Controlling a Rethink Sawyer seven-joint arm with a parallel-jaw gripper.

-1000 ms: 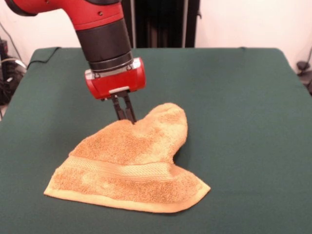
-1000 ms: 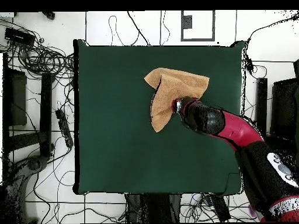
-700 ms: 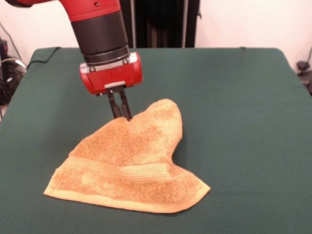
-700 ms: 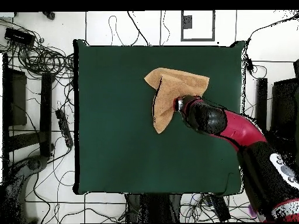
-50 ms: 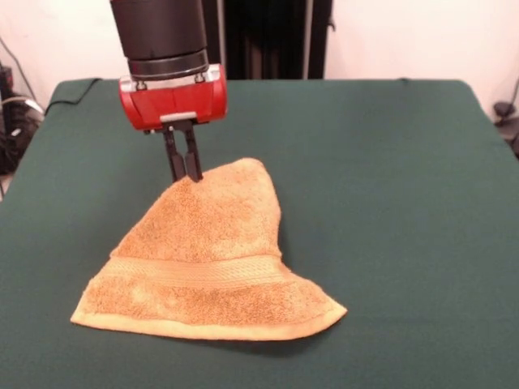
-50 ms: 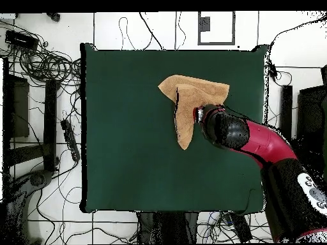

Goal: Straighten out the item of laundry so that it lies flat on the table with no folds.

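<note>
- The towel point(image 5: 207, 263) lies on the green bench point(image 5: 389, 203), folded over itself into a cone shape, its banded hem spread along the near side.
- The gripper point(image 5: 183, 166) lifts the peak, likely to drag the folded layer open.
- Its jaws are pinched together on the towel's top edge.
</note>
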